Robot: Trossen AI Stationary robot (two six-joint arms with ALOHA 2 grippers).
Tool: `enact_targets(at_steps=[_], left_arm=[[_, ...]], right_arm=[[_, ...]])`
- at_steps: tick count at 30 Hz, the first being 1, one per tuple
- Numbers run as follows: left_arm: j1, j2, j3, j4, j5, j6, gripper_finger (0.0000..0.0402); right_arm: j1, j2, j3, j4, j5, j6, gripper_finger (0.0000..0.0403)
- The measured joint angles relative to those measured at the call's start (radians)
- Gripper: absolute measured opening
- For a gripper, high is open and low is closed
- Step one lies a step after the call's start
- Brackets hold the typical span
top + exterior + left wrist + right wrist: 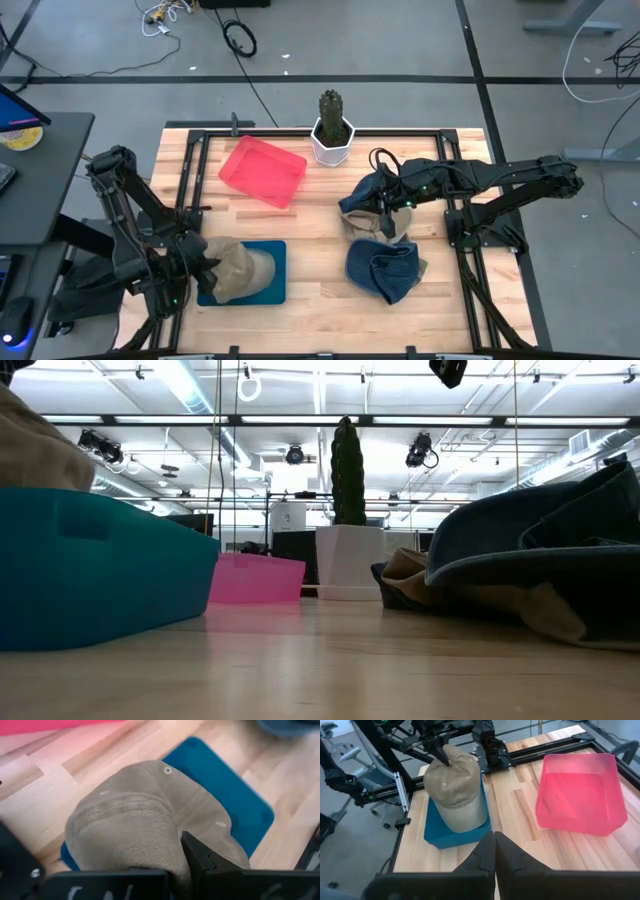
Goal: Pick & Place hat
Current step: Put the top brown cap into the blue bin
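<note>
Wood planks form the bench, framed by black rails, with grey floor and cables around it. At the near left corner a blue bin is set, and a tan hat is seated in it, crown bulging above the rim. The left end effector is clamped on the hat's crown, as the left wrist view shows, its dark fingers pressed into the fabric; the grip at the crown is judged to let the hat be lowered crown-out into the bin. Release has not yet been made.

Near the bench's middle right, the right end effector is held closed above a dark hat, its fingers met together with nothing between them. A denim hat lies just in front, apart from the bin. A pink tray and a potted cactus are kept at the far edge, out of the working path.
</note>
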Motion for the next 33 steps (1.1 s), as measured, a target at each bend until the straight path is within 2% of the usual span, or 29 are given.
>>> enact_targets(at_steps=[6, 15, 18, 22, 25, 33], left_arm=[[-0.059, -0.001, 0.0, -0.013, 0.037, 0.032, 0.0021], [-0.123, 0.0, -0.001, -0.158, 0.03, -0.053, 0.0021], [-0.125, -0.002, -0.024, -0.09, 0.0, -0.038, 0.0021], [-0.125, 0.0, -0.115, 0.138, 0.011, 0.031, 0.0021], [-0.125, 0.0, -0.175, 0.238, 0.018, 0.049, 0.0021], [-0.125, 0.0, -0.258, 0.205, 0.018, 0.025, 0.0022]], right_arm=[[0.0, 0.0, 0.0, 0.001, 0.055, 0.032, 0.0], [0.0, 0.0, 0.0, 0.021, 0.096, 0.038, 0.0], [0.0, 0.0, 0.0, 0.039, 0.096, 0.038, 0.0], [0.0, 0.0, 0.0, 0.049, 0.128, 0.044, 0.0], [0.0, 0.001, 0.0, 0.048, 0.141, 0.064, 0.0], [0.0, 0.005, 0.0, 0.054, 0.141, 0.064, 0.0]])
